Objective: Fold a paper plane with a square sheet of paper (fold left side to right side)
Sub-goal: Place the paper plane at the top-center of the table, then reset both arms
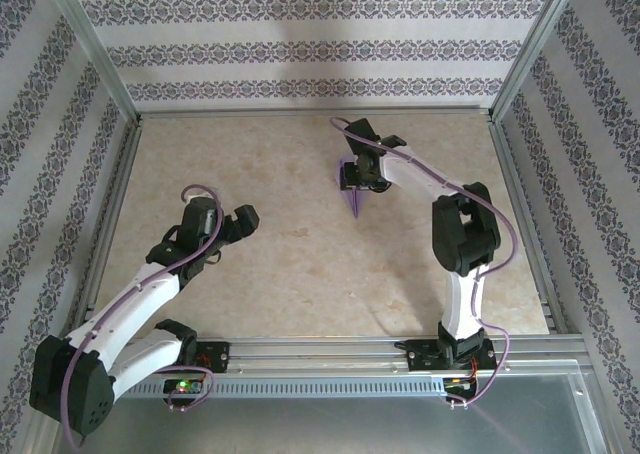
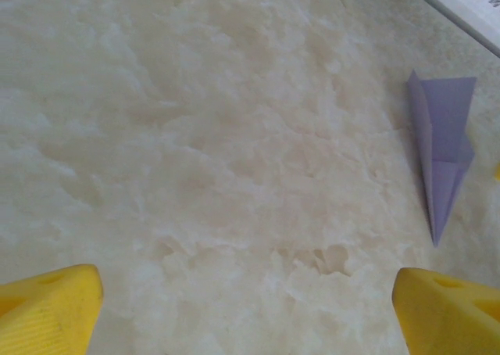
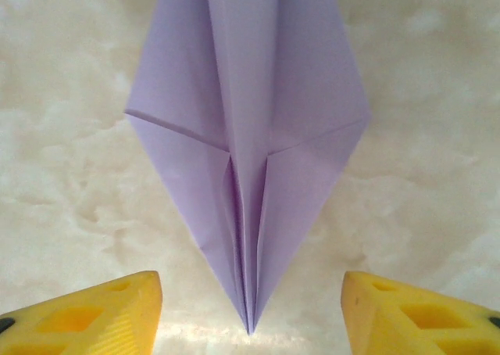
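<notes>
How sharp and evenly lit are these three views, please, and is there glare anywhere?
Top external: soft, even, slightly washed-out light, the paper plane small. Left wrist: table mottled and rather soft, the plane's edges clear. Right wrist: creases sharp, a pale glare patch on the table by the plane's tip.

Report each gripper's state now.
Left gripper: open, holding nothing.
Right gripper: open, straddling the tip of the paper plane, not gripping it.

Read no text, label, brand, number or sign anywhere, neither on the patterned wallpaper (image 1: pixel 300 49) nor on the table (image 1: pixel 300 264).
</notes>
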